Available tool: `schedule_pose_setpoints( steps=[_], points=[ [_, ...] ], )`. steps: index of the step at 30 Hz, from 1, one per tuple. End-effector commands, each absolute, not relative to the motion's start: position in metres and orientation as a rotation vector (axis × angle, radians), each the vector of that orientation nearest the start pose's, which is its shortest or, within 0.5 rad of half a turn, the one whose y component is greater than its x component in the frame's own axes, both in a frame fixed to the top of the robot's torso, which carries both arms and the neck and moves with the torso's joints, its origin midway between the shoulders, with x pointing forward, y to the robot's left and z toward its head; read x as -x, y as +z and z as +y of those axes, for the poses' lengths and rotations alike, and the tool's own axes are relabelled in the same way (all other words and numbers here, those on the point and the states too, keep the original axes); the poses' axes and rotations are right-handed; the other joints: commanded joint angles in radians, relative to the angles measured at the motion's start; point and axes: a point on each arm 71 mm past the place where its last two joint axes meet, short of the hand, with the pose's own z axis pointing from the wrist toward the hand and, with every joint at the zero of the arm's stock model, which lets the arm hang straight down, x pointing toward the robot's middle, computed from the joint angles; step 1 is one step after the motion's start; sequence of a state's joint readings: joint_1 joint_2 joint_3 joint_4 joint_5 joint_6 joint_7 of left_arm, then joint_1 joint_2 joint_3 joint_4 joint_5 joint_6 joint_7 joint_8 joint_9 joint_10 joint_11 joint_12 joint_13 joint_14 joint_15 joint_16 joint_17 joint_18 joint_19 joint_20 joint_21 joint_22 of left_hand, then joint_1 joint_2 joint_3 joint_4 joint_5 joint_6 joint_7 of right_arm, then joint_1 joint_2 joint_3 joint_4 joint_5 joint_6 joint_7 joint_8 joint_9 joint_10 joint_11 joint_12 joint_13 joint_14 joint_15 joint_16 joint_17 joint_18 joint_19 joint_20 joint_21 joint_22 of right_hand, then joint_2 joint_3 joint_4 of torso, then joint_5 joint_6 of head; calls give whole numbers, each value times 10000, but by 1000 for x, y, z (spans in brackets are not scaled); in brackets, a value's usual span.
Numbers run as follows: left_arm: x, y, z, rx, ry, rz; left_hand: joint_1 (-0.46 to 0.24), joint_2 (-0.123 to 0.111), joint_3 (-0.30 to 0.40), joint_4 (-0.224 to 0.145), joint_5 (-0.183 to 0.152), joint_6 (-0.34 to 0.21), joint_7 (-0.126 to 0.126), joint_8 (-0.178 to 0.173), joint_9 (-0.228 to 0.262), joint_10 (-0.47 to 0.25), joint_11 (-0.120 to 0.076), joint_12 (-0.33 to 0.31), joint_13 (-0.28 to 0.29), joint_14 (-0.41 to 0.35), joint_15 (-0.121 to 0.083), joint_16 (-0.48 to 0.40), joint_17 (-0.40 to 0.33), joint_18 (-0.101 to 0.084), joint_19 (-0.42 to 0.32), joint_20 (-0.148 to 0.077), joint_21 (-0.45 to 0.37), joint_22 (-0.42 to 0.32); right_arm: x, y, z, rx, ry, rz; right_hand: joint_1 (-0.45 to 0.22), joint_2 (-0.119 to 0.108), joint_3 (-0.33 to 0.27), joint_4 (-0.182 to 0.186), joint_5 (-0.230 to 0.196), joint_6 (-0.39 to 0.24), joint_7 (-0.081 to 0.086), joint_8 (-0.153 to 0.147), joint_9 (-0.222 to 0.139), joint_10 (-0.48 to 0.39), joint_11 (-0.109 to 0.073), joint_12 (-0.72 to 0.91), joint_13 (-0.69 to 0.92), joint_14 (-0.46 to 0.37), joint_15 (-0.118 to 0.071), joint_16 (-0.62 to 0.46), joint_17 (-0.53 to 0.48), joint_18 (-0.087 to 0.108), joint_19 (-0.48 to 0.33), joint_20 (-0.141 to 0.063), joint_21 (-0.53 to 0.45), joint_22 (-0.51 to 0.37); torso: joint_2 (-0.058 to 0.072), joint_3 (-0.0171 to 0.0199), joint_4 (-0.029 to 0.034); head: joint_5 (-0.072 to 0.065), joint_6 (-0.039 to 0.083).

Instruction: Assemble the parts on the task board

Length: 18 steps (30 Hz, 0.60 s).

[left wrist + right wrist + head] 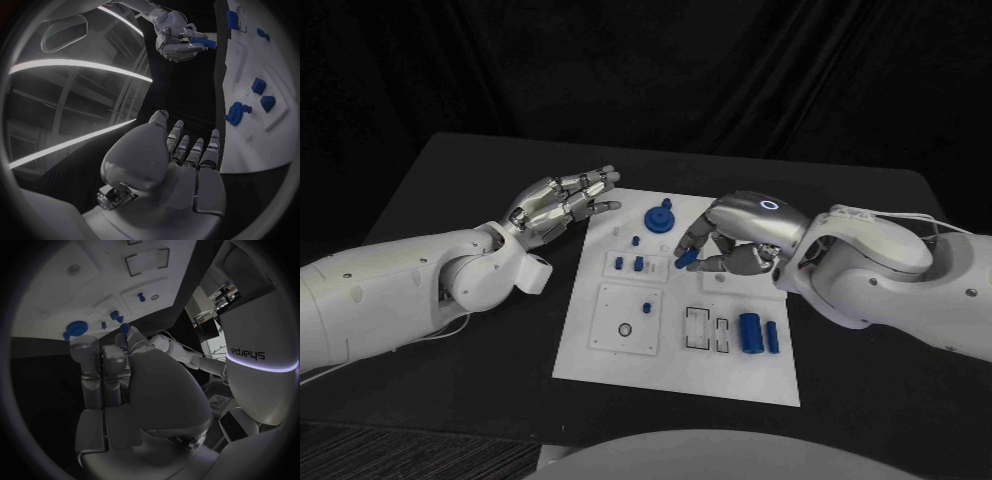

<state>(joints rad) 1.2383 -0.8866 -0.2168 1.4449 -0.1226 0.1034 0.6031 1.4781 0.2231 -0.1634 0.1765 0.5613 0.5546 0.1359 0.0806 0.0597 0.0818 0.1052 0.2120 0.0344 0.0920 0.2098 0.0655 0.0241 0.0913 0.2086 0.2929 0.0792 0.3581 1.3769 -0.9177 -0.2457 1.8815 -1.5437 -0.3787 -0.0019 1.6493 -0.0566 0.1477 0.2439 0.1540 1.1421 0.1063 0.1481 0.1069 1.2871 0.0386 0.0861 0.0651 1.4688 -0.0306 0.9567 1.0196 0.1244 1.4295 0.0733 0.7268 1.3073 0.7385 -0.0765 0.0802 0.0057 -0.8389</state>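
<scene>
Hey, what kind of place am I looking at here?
Probably a robotics lab or test bench: a white task board with small blue parts lies on a black table against a dark curtain, and the right hand holds a blue part over it.

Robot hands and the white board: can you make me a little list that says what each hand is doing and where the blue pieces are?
left hand: held beside the board's left edge, fingers apart, holding nothing
right hand: over the middle of the board, pinching a small blue piece
task board: white plate lying flat on the black table
gear-shaped blue part: near the board's far edge
two blue cylinders: side by side near the board's right edge
small blue blocks: left-middle of the board
</scene>
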Motion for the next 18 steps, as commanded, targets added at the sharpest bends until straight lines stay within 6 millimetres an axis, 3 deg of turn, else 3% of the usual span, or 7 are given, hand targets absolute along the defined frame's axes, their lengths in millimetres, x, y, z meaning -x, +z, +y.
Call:
schedule_pose_setpoints(
  steps=[1, 6, 9, 13, 14, 15, 18],
  points=[
    [-472, -210, 234, 8341, -18336, 15392, 49, -39, 56, -47, 66, 134, 22, 49, 13, 25, 124, 89, 15, -134, -199, -32, -18, -121, 31, -3, -62, -112, -390, -156, -117, 5679, 9972, 15955, 84, 57, 35, -32, 40, 426, -61, 85, 355, 25, 30, -65, -15, 64, -60, 43, 6, -75, 5, -66, 47, 1100, 8, 4, 1, -55, 20],
    [-473, -209, 233, 8303, -18302, 15273, 7, -41, 120, -55, 105, 213, 78, 75, 19, 103, 225, 217, 34, -214, -429, -68, -28, -145, -46, -14, -107, -251, -382, -169, -87, 6203, 10710, 16179, 74, 61, 40, -30, 142, 415, -51, 58, 358, 21, 44, -119, -16, 103, -48, 205, 152, -93, 24, -61, 161, 1120, 11, 12, -4, -53, 30],
    [-473, -209, 232, 8290, -18283, 15222, -19, -41, 141, -44, 106, 222, 105, 81, 19, 121, 266, 245, 37, -260, -519, -93, -36, -152, -112, -19, -138, -347, -379, -177, -74, 6418, 11003, 16337, 59, 50, 45, -43, 273, 413, -49, 18, 370, 38, 49, -186, -13, 305, -51, 978, 811, -198, 188, -63, 967, 1266, 22, 17, 11, -46, 0],
    [-473, -208, 232, 8270, -18156, 15058, -128, -109, 180, -1, 103, 272, 140, 109, 21, 150, 304, 317, 41, -579, -754, -298, -98, -149, -965, -229, -468, -1331, -375, -187, -61, 6742, 11066, 16466, 27, 35, 50, -37, 346, 368, -33, -43, 366, -6, 65, -230, -18, 387, -38, 1347, 1119, -244, 262, -61, 1341, 1327, 26, 18, 9, -33, -77],
    [-473, -208, 232, 8259, -18109, 14986, -156, -127, 186, 10, 99, 273, 146, 113, 20, 150, 303, 329, 41, -638, -769, -338, -112, -101, -1128, -319, -493, -1509, -375, -189, -58, 6858, 11017, 16468, 23, 32, 48, -36, 350, 365, -33, -47, 366, -9, 67, -231, -18, 390, -37, 1372, 1140, -247, 266, -61, 1363, 1330, 27, 19, 9, -36, -87],
    [-473, -208, 233, 8250, -18074, 14930, -224, -163, 189, 44, 96, 288, 134, 127, 20, 130, 277, 335, 38, -740, -831, -412, -141, 187, -1257, -604, -494, -1599, -374, -191, -55, 6955, 10974, 16464, 20, 29, 48, -36, 355, 362, -32, -51, 365, -12, 68, -232, -18, 397, -36, 1417, 1179, -253, 273, -61, 1406, 1338, 28, 13, 12, -49, -96],
    [-473, -207, 234, 8225, -17992, 14794, -281, -178, 188, 80, 101, 272, 104, 131, 17, 88, 230, 317, 32, -780, -899, -437, -153, 481, -1331, -757, -493, -1659, -373, -196, -49, 7394, 10773, 16384, -1, 14, 59, -45, 436, 368, -33, -81, 370, -25, 68, -229, -15, 456, -34, 1762, 1470, -301, 341, -59, 1795, 1401, 42, 11, 50, -109, -99]
  ],
)
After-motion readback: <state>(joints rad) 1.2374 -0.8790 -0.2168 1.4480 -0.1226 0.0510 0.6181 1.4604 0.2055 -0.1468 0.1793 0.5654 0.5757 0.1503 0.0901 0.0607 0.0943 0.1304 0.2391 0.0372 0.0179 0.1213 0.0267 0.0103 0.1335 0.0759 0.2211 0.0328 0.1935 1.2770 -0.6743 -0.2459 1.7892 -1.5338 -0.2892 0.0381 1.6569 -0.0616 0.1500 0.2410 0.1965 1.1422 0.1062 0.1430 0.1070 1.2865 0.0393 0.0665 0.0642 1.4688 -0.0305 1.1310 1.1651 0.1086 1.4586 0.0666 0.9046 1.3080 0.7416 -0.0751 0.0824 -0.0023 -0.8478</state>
